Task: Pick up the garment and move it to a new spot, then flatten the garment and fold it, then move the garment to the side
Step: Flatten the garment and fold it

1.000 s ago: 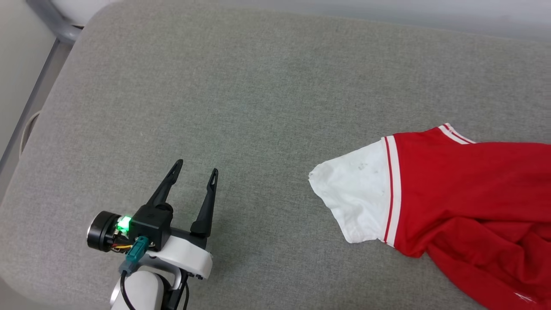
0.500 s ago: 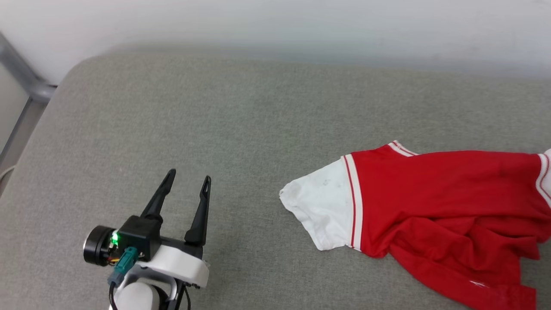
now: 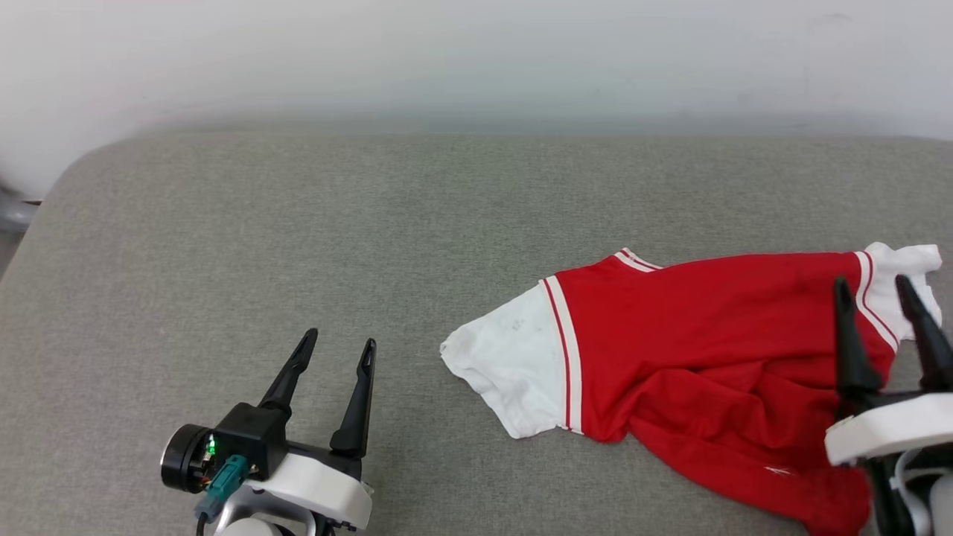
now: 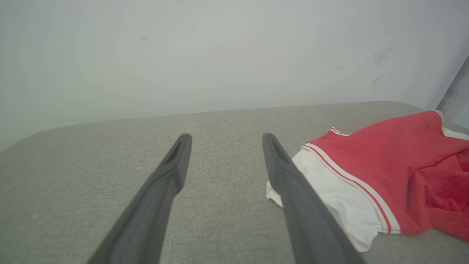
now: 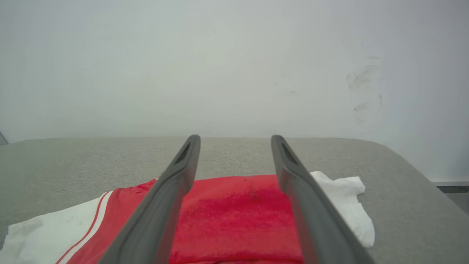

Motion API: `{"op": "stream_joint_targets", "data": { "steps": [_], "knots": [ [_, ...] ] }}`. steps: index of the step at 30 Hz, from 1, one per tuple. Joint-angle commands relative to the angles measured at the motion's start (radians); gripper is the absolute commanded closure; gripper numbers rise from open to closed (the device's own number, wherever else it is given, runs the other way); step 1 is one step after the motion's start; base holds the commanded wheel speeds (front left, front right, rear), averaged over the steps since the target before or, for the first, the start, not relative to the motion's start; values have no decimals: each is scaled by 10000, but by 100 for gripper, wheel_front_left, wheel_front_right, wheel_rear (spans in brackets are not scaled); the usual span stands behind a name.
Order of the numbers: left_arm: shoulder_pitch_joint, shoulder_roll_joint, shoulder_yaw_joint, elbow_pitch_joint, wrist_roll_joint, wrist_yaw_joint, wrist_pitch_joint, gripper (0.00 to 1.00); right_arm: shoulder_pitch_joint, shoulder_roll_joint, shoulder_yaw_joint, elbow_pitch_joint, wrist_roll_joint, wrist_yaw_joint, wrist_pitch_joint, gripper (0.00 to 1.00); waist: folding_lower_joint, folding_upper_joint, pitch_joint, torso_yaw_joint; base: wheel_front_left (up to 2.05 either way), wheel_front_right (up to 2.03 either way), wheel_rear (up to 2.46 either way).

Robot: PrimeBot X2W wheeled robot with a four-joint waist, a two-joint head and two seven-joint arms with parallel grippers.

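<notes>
The garment (image 3: 692,350), a red T-shirt with white sleeves and striped trim, lies crumpled on the right half of the grey padded surface (image 3: 298,238). Its left sleeve (image 3: 510,365) spreads flat toward the middle. My right gripper (image 3: 877,290) hovers open over the shirt's right shoulder, nothing between its fingers. In the right wrist view the garment (image 5: 238,216) lies below the right gripper (image 5: 235,141). My left gripper (image 3: 337,344) stands open at the lower left, well apart from the cloth. In the left wrist view the garment (image 4: 381,165) sits right of the left gripper (image 4: 223,136).
A pale wall (image 3: 476,59) rises behind the surface's far edge. The padded top has rounded corners; its left corner (image 3: 67,171) drops off toward a grey metal frame (image 3: 13,212).
The head camera has swung right and tilted up, so the picture shifted left and the wall came in. My right gripper has come into view over the shirt. The left gripper stays open.
</notes>
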Motion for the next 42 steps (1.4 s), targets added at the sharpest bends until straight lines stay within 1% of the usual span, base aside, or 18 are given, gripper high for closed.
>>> {"op": "stream_joint_targets", "data": {
  "steps": [1, 7, 11, 14, 16, 17, 18, 19, 20, 21, 23, 24, 25, 32, 39, 40, 41, 42],
  "knots": [
    [120, -1, 71, -47, -67, -15, -26, 0, 355, 250, 126, -238, 124, -11, -130, 0, 1, 0, 15, -106, 0, 0, 0],
    [49, 12, 92, -29, 8, -32, -26, 0, 891, 712, 423, -878, 292, -9, -293, 0, 1, 0, 179, -398, 0, 0, 0],
    [-221, 72, 17, 140, 20, -42, -26, 0, 947, 773, 588, -1118, 297, -9, -200, 0, 1, 0, 339, -574, 0, 0, 0],
    [-672, 203, -151, 327, 72, -46, 320, 0, 901, 749, 645, -1354, 272, -9, -114, 0, 1, 0, 516, -738, 0, 0, 0],
    [-1159, 218, -305, 564, -153, -50, 1459, 0, 900, 729, 625, -1586, 214, -9, -23, 0, 1, 0, 726, -870, 0, 0, 0],
    [-1159, 218, -305, 564, -153, -50, 1459, 0, 900, 729, 625, -1586, 214, -9, -23, 0, 1, 0, 726, -870, 0, 0, 0],
    [-1373, 285, -409, 613, -200, -57, 1982, 0, 903, 727, 622, -1656, 194, -9, 1, 0, 1, 0, 795, -906, 0, 0, 0],
    [-1739, 419, -685, 738, -354, -62, 3092, 0, 890, 725, 617, -1773, 146, -9, 5, 0, 1, 0, 932, -972, 0, 0, 0],
    [-1911, 488, -863, 783, -432, -68, 3659, 0, 882, 738, 618, -1821, 141, -9, 8, 0, 1, 0, 1001, -1007, 0, 0, 0],
    [-1911, 488, -863, 783, -432, -68, 3659, 0, 882, 738, 618, -1821, 141, -9, 8, 0, 1, 0, 1001, -1007, 0, 0, 0],
    [-2210, 657, -1175, 820, -574, -69, 4681, 0, 855, 770, 641, -1913, 116, -9, 11, 0, 1, 0, 1141, -1072, 0, 0, 0],
    [-2484, 812, -1384, 808, -651, -74, 5472, 0, 828, 816, 691, -1956, 54, -9, 22, 0, 1, 0, 1277, -1140, 0, 0, 0],
    [-2484, 812, -1384, 808, -651, -74, 5472, 0, 828, 816, 691, -1956, 54, -9, 22, 0, 1, 0, 1277, -1140, 0, 0, 0],
    [-3079, 1043, -1751, 1070, -450, -45, 6831, 0, 680, 984, 871, -2006, -42, -9, -64, 0, 1, 0, 1770, -1349, 0, 0, 0],
    [-3181, 1171, -1882, 1843, -241, 138, 7004, 0, 584, 1066, 920, -1921, -89, -9, -202, 0, 1, 0, 2076, -1443, 0, 0, 0],
    [-3113, 1160, -1924, 2000, -279, 130, 7085, 9, 579, 1069, 916, -1903, -92, -9, -220, 0, 1, 0, 2093, -1443, 0, 0, 0],
    [-3036, 1123, -1976, 2158, -398, 107, 7201, 39, 573, 1071, 909, -1887, -102, -9, -229, 0, 1, 0, 2099, -1439, 0, 0, 0],
    [-2961, 1115, -2062, 2254, -453, 73, 7275, 100, 572, 1072, 904, -1870, -114, -9, -240, 0, 1, 0, 2095, -1432, 0, 0, 0]
  ]
}}
